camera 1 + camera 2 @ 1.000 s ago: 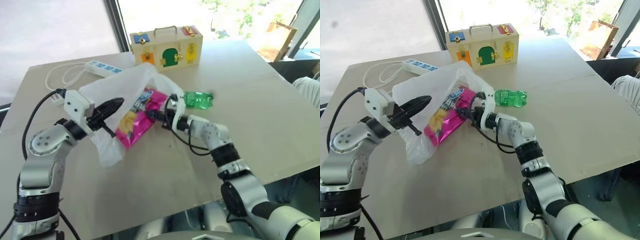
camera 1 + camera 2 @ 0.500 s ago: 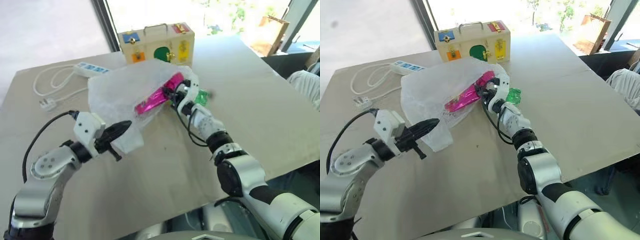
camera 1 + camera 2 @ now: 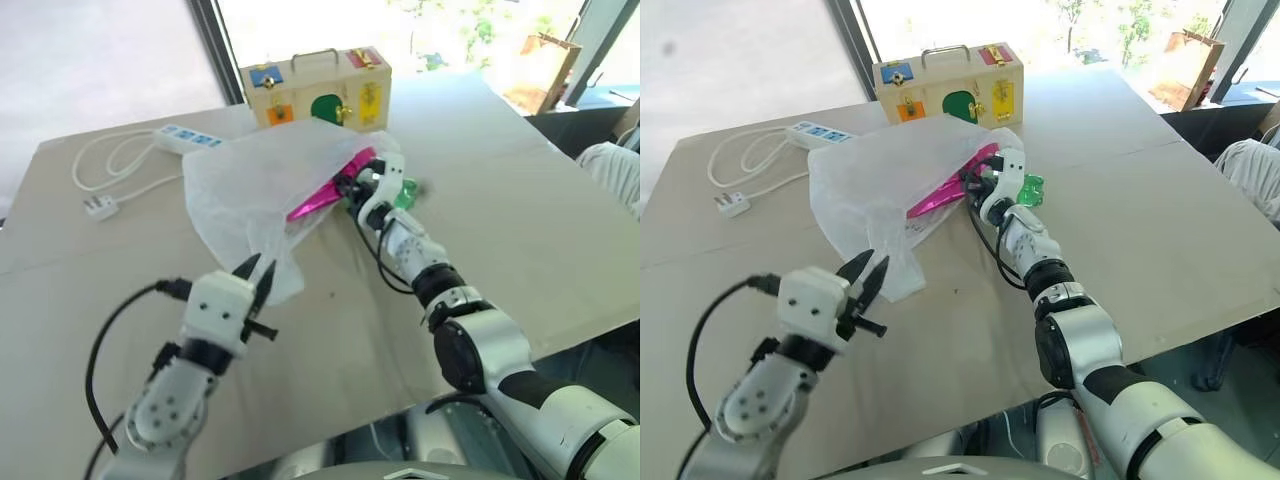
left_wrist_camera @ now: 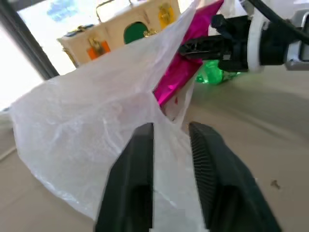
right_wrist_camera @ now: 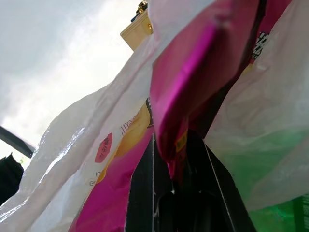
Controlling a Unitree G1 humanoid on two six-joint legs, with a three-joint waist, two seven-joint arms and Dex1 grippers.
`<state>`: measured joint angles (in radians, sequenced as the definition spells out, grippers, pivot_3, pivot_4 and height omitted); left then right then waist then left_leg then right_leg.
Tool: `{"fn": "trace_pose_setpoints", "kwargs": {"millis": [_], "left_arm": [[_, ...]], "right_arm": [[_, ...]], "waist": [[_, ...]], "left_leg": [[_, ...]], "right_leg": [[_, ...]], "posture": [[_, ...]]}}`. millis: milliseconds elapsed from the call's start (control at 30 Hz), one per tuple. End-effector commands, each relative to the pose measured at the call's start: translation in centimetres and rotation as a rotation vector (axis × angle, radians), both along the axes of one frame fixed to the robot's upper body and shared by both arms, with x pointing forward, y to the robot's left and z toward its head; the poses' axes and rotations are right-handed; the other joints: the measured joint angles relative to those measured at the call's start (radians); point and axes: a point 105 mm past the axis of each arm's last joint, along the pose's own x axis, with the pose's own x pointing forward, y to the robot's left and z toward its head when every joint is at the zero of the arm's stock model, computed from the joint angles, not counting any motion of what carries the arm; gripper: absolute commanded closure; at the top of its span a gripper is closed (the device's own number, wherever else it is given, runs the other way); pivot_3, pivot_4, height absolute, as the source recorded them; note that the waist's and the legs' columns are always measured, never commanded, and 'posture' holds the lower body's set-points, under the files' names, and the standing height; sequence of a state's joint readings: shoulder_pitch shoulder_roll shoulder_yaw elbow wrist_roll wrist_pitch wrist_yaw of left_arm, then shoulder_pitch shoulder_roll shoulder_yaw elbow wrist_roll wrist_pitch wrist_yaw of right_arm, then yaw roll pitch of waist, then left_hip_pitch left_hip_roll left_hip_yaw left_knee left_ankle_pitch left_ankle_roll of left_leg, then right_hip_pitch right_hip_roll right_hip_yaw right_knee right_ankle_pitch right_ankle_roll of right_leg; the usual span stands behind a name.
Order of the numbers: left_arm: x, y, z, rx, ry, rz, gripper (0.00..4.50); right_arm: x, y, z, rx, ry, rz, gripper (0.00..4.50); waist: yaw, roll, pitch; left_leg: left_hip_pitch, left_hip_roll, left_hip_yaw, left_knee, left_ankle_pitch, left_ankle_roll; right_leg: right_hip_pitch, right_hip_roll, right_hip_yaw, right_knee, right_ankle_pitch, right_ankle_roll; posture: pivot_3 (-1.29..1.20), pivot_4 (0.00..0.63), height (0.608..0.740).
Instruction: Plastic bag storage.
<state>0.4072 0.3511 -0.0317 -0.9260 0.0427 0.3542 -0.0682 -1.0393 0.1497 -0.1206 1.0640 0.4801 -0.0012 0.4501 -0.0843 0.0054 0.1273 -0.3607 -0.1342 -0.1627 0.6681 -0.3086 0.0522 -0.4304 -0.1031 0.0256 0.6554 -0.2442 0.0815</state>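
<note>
chips packet (image 3: 325, 193): mostly veiled inside plastic bag (image 3: 250, 185), print unreadable
green bottle (image 3: 403, 193): largely hidden behind right gripper (image 3: 352, 187)
person's sleeve (image 3: 615, 170): cut off, right edge

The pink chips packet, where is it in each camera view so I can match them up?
Left eye view: pink chips packet pokes from the plastic bag at centre, held by the right hand.
Right eye view: same, centre.
Left wrist view: upper middle, behind the bag's film.
Right wrist view: close up, clamped between the fingers.
Shared landmark: the wooden latch box.
</note>
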Motion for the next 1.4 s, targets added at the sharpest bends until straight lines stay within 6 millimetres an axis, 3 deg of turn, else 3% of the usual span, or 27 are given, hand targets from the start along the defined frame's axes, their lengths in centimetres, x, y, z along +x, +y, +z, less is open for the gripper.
{"fn": "trace_pose_setpoints", "kwargs": {"millis": [33, 133, 167, 267, 400, 667, 900, 1000, 1233, 1400], "left_arm": [[0.9, 0.3, 0.8, -0.026, -0.059, 0.113, 1.49], [3.1, 0.5, 0.5, -0.087, 0.0, 0.163, 0.23], [3.4, 0.3, 0.5, -0.097, 0.02, 0.166, 0.05], [3.3, -1.1, -0.2, -0.153, 0.127, 0.123, 0.05], [3.0, -1.4, -2.3, -0.207, 0.286, 0.145, 0.05], [5.3, -1.3, -2.3, -0.243, 0.319, 0.188, 0.05], [7.5, 0.5, -2.1, -0.193, 0.296, 0.284, 0.05], [7.8, 0.5, -1.7, -0.198, 0.273, 0.284, 0.9], [7.6, 0.7, -1.1, -0.166, 0.235, 0.286, 4.32], [7.3, 1.2, -0.8, -0.168, 0.207, 0.309, 4.45]], "right_arm": [[-4.1, 8.0, 1.5, 0.102, -0.004, 0.182, 4.5], [-4.1, 8.0, 1.3, 0.102, 0.011, 0.185, 4.5], [-4.1, 7.9, 1.2, 0.1, 0.013, 0.186, 4.5], [-4.2, 7.9, 0.9, 0.089, 0.02, 0.196, 4.5], [-4.6, 8.2, 0.4, 0.083, 0.038, 0.213, 4.5], [-5.4, 8.9, 0.0, 0.08, 0.045, 0.241, 4.5], [-5.0, 8.4, 0.0, 0.083, 0.049, 0.218, 4.5], [-4.8, 8.3, 0.1, 0.089, 0.049, 0.209, 4.5], [-5.0, 8.2, -0.6, 0.085, 0.063, 0.205, 4.5], [-5.1, 8.3, -0.8, 0.086, 0.074, 0.207, 4.5]], "waist": [[0.014, 0.0, 0.0], [0.032, -0.001, -0.001], [0.033, -0.002, -0.001], [0.027, -0.002, -0.001], [0.016, -0.002, -0.001], [0.02, -0.003, -0.002], [0.018, -0.003, -0.002], [0.017, -0.003, -0.002], [0.017, -0.003, -0.002], [0.017, -0.003, -0.002]], "left_leg": [[0.0, 0.0, 0.0, 0.0, 0.0, 0.0], [0.0, 0.0, 0.0, 0.001, 0.0, -0.001], [0.0, 0.0, 0.0, 0.002, 0.0, -0.001], [0.0, 0.0, 0.002, 0.002, 0.0, 0.0], [-0.001, 0.0, 0.0, 0.0, 0.0, 0.0], [0.0, 0.0, 0.001, 0.003, 0.0, -0.001], [0.0, 0.0, 0.001, 0.002, 0.0, -0.001], [0.0, 0.0, 0.001, 0.002, 0.0, -0.001], [0.0, 0.0, 0.001, 0.002, 0.0, -0.001], [0.0, 0.0, 0.0, 0.002, 0.0, -0.001]], "right_leg": [[0.0, 0.0, 0.0, 0.001, 0.0, 0.0], [0.0, 0.0, 0.0, 0.003, 0.001, -0.001], [0.0, 0.0, 0.0, 0.003, 0.001, -0.001], [0.0, 0.0, 0.001, 0.003, 0.001, -0.001], [-0.001, 0.0, 0.0, 0.004, 0.001, -0.001], [0.0, 0.0, 0.0, 0.002, 0.001, -0.001], [-0.001, 0.0, 0.0, 0.002, 0.001, -0.001], [-0.001, 0.0, 0.0, 0.002, 0.001, -0.001], [-0.001, 0.0, 0.0, 0.002, 0.001, -0.001], [-0.001, 0.0, 0.0, 0.002, 0.001, -0.001]], "posture": [[0.0, 0.15, 0.74], [0.0, 0.15, 0.74], [0.0, 0.15, 0.74], [0.0, 0.15, 0.74], [0.0, 0.15, 0.74], [0.0, 0.15, 0.74], [0.0, 0.15, 0.74], [0.0, 0.15, 0.74], [0.0, 0.15, 0.74], [0.0, 0.15, 0.74]]}}
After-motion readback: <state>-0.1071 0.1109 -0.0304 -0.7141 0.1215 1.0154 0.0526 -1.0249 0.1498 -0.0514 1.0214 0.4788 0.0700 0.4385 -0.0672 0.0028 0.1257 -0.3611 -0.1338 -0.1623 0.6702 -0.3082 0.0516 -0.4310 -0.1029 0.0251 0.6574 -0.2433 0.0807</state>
